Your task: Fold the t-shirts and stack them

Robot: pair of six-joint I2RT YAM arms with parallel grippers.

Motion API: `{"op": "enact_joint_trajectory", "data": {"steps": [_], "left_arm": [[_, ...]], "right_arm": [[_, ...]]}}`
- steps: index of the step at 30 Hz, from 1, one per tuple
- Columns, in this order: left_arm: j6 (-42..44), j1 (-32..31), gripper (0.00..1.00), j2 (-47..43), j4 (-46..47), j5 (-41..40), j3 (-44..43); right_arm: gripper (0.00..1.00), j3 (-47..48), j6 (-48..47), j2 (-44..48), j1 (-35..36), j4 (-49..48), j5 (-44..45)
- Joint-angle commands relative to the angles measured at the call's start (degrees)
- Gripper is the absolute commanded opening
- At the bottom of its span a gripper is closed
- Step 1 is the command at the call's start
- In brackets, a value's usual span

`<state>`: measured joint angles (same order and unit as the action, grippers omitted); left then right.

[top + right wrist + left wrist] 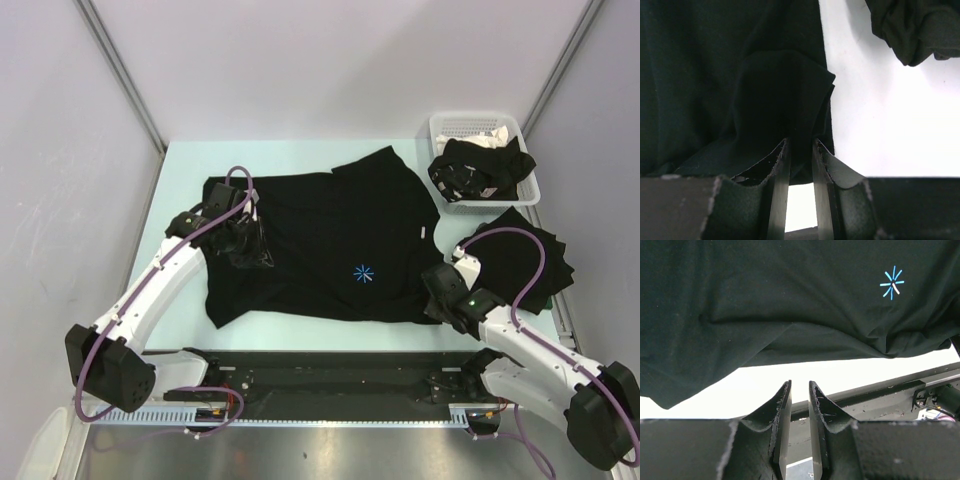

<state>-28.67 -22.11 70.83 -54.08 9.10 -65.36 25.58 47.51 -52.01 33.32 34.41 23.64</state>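
A black t-shirt with a light-blue starburst lies spread across the middle of the table. My left gripper hovers over its left part. In the left wrist view its jaws stand a narrow gap apart with nothing between them, the t-shirt and starburst beyond. My right gripper is at the shirt's right edge. In the right wrist view a raised fold of the t-shirt runs between the fingertips, and the gripper is not yet shut on it.
A folded black t-shirt lies at the right, just beyond my right gripper, and shows as dark cloth in the right wrist view. A white slotted basket at the back right holds more black cloth. A black rail runs along the near edge.
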Motion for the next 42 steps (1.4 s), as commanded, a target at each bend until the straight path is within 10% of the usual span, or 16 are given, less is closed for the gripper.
{"op": "enact_joint_trajectory", "data": {"steps": [1, 21, 31, 42], "left_arm": [[-1.13, -0.65, 0.25, -0.60, 1.26, -0.40, -0.64], [-1.22, -0.83, 0.25, -0.96, 1.44, -0.58, 0.15], [-1.04, -0.74, 0.25, -1.31, 1.26, -0.84, 0.32], [-1.22, -0.83, 0.25, -2.01, 1.44, -1.10, 1.03]], "right_arm": [[0.29, 2.54, -0.31, -0.11, 0.87, -0.14, 3.52], [0.28, 2.89, 0.57, -4.24, 2.27, 0.13, 4.84], [0.00, 2.89, 0.57, -4.42, 3.07, -0.05, 6.07], [0.00, 8.41, -1.18, 1.03, 3.42, 5.48, 7.73]]}}
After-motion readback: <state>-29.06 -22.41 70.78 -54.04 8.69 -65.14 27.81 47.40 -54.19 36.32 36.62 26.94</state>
